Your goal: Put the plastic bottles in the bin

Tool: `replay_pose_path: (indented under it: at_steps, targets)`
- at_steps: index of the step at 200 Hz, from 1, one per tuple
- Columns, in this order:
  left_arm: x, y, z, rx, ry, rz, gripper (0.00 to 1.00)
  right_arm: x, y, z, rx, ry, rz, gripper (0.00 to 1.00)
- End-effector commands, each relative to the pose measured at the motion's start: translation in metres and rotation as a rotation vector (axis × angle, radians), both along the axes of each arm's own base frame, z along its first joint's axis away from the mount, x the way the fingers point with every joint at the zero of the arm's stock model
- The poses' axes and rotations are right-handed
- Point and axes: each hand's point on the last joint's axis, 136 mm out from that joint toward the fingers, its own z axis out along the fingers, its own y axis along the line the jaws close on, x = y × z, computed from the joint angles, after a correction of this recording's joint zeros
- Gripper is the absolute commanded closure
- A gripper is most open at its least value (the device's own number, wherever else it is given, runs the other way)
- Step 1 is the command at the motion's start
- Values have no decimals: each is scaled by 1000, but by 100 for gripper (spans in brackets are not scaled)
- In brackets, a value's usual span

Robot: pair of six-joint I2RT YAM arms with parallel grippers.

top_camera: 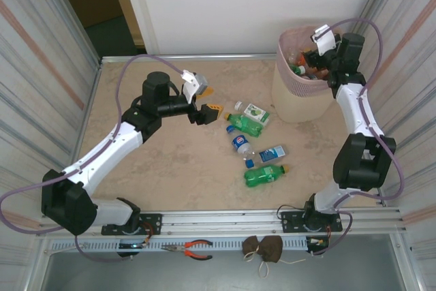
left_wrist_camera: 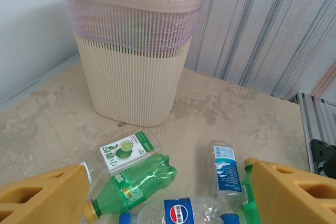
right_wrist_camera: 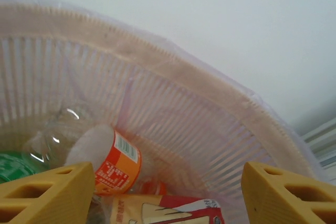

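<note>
Plastic bottles (right_wrist_camera: 118, 163) crowd the bin (top_camera: 289, 103), five wait beside it, left claw (left_wrist_camera: 165, 190) and right claw (right_wrist_camera: 168, 182) both released.

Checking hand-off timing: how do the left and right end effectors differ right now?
Place: left end effector hangs over the table beside the loose bottles; right end effector sits at the bin mouth.
View: the left one faces a green bottle and a Pepsi bottle lying flat; the right one faces an orange-labelled bottle inside the bin.
Shared: both open, yellow fingers wide apart, holding nothing.
</note>
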Motion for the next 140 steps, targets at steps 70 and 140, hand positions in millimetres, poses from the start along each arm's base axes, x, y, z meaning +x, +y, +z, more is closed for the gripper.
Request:
replay_pose_path:
  at_steps: [70,140]
  targets:
    - [-5,-1,17,-57,23,3,20,-34,1,50,528,101,-162,38]
    - [23,-1,-18,-10,326,163,21,-92,38,33,748,287,-236,43]
